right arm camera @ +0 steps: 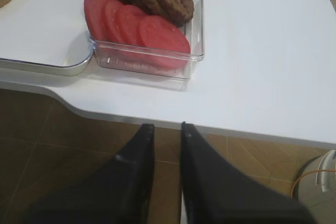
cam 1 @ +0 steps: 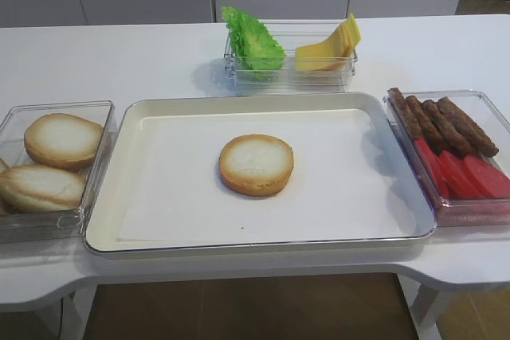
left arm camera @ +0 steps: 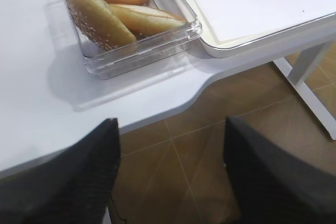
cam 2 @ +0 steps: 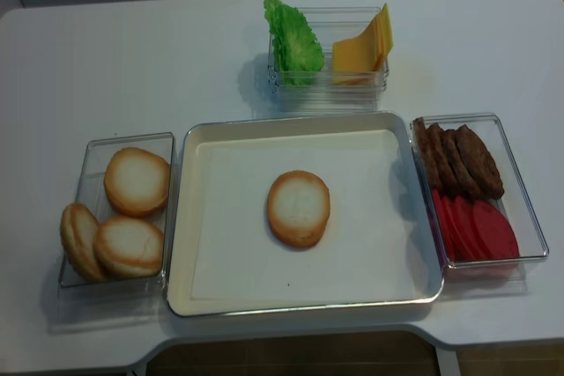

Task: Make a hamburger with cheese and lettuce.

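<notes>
Bun base down: bun half sits cut-face up mid-tray (cam 1: 127, 129), my left gripper (left arm camera: 170, 182) wide and empty, right gripper (right arm camera: 167, 145) closed on nothing, both off the counter (cam 1: 119, 57); next I fetch lettuce (cam 1: 253, 41) or cheese (cam 1: 331, 45) from the rear bin.

Tomato slices (cam 2: 476, 228) and brown patties (cam 2: 458, 161) share one clear bin (cam 2: 522, 184).

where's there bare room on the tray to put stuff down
The tray is bare all round the lone bun half at its middle: wide strips on its left and right, narrower ones front and back. The crowded parts are off the tray: the bun box, the patty and tomato box, and the lettuce and cheese box behind it.
</notes>
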Controlling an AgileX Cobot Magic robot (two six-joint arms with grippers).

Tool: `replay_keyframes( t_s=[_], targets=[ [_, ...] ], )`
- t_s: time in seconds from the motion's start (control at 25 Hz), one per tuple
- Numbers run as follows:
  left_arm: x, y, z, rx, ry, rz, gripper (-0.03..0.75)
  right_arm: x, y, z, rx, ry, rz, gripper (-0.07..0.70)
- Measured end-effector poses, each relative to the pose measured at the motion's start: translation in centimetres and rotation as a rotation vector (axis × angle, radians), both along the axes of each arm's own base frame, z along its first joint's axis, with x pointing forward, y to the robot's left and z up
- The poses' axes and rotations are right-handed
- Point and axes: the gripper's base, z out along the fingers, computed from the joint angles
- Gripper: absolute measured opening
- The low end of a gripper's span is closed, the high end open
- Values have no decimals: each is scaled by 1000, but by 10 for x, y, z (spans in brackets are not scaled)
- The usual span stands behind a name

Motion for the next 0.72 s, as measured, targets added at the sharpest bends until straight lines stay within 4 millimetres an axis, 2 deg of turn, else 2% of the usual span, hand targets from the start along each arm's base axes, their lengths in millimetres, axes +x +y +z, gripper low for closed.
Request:
replay_keyframes(
  t_s=[0.36,0.72],
  targets=[
    [0,0,0,-2,0,4,461,0,0,0,0,0,0,133],
    [0,-1,0,-2,0,120,461,0,0,0,0,0,0,133]
  ],
)
